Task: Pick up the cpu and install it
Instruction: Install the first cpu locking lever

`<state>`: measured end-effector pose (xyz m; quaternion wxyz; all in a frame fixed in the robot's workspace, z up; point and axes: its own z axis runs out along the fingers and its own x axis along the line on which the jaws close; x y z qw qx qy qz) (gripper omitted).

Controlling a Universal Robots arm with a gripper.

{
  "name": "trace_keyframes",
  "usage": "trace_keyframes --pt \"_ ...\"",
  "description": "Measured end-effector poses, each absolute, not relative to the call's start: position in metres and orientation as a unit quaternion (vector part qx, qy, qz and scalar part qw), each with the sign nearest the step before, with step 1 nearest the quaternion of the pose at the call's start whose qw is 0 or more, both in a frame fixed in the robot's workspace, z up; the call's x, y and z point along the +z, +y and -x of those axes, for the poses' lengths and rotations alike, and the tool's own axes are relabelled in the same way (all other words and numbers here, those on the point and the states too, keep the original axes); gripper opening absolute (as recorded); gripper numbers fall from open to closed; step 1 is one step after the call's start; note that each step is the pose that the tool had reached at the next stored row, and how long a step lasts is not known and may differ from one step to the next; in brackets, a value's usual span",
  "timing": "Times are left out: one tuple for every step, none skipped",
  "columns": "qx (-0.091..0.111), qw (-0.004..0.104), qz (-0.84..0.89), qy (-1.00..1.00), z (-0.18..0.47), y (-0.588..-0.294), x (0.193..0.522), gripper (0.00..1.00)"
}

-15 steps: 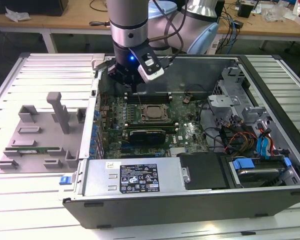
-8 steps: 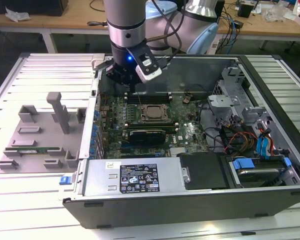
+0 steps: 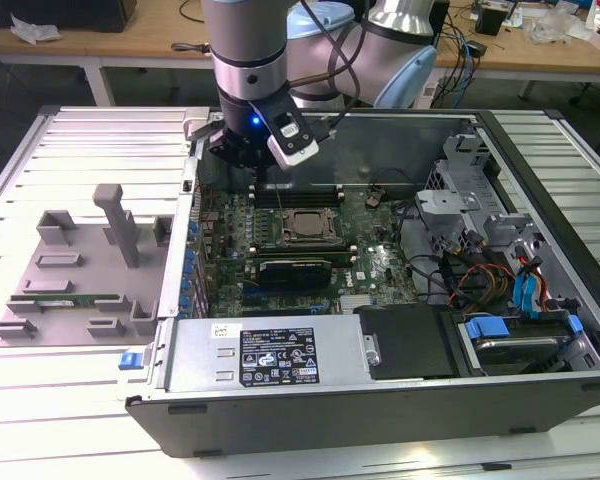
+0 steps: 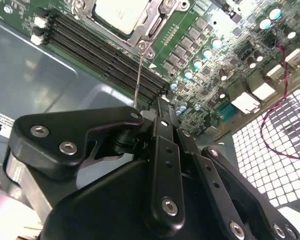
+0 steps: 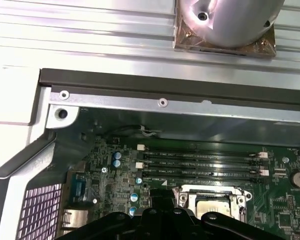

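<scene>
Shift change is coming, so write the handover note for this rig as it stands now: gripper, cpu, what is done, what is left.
Gripper: hangs over the black memory slots inside the open dark-grey computer case. Open or shut: shut.
Cpu: the small flat square silver-grey chip lies in the dark metal-framed socket on the green motherboard, apart from the gripper.
Done: the cpu appears to be placed in the socket.
Left: the socket's thin wire lever seems to stand up, so the clamping looks not yet done.
</scene>
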<state>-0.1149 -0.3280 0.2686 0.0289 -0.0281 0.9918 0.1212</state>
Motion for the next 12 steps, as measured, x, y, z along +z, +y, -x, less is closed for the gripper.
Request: trace_keyframes --pt "0.128 0.029 0.028 0.991 0.115 -0.328 0.267 0.11" --pt "0.131 0.029 0.028 0.991 0.115 -0.328 0.266 0.11" --pt "0.133 0.03 0.028 0.99 0.115 -0.328 0.265 0.11" --pt "0.138 0.03 0.028 0.99 0.115 -0.328 0.263 0.11" --pt "0.14 0.03 0.028 0.989 0.115 -0.328 0.261 0.11" --pt "0.143 0.03 0.028 0.989 0.115 -0.328 0.26 0.11" --pt "0.144 0.03 0.027 0.989 0.115 -0.328 0.259 0.11" --pt "0.146 0.03 0.027 0.988 0.115 -0.328 0.258 0.11" --pt "0.147 0.03 0.027 0.988 0.115 -0.328 0.258 0.11" --pt "0.148 0.03 0.027 0.988 0.115 -0.328 0.257 0.11" --pt "0.149 0.03 0.027 0.988 0.115 -0.328 0.255 0.11" --pt "0.149 0.03 0.027 0.988 0.114 -0.328 0.254 0.11"
